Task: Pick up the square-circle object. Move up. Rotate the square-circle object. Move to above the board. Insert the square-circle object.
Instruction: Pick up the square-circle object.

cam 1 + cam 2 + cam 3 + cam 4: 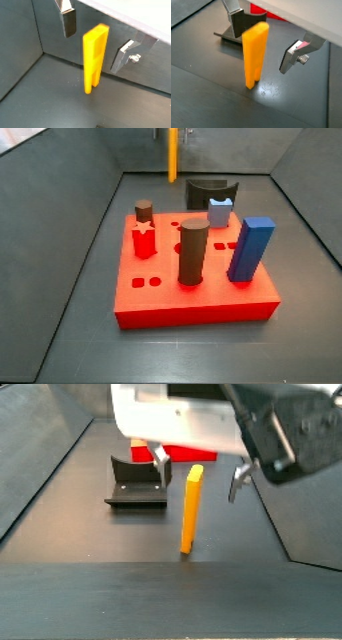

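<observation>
Right now the gripper hangs spread wide around the square-circle object, one silver finger on each side and neither touching it. That tall yellow slab stands upright on the dark floor, prongs down. Just beside it sits the fixture, with the board well apart.
</observation>
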You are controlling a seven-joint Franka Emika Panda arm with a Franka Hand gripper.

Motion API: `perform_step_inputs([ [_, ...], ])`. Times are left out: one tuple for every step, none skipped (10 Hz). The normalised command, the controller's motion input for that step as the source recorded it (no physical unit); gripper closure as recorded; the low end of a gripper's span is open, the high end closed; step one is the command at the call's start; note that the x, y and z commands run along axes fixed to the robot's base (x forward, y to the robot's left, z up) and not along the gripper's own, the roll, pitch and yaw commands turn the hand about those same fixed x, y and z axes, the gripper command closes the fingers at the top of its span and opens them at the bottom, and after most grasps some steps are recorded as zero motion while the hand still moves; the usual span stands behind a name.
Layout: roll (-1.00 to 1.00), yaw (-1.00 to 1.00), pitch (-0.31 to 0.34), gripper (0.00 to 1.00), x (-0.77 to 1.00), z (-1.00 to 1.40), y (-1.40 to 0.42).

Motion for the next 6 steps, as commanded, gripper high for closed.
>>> perform_step_inputs([
  [0.0,0.19,-0.057,0.0,0.0,-0.22,0.04],
  [0.0,0.18,-0.024,0.0,0.0,-0.14,0.07],
  [0.0,0.15,-0.051,0.0,0.0,-0.02,0.04],
  [0.0,0.0,0.0,0.0,0.0,0.0,0.0],
  [0.0,0.0,0.0,1.0,0.0,0.0,0.0],
  [0.0,0.0,0.0,1.0,0.0,0.0,0.0],
])
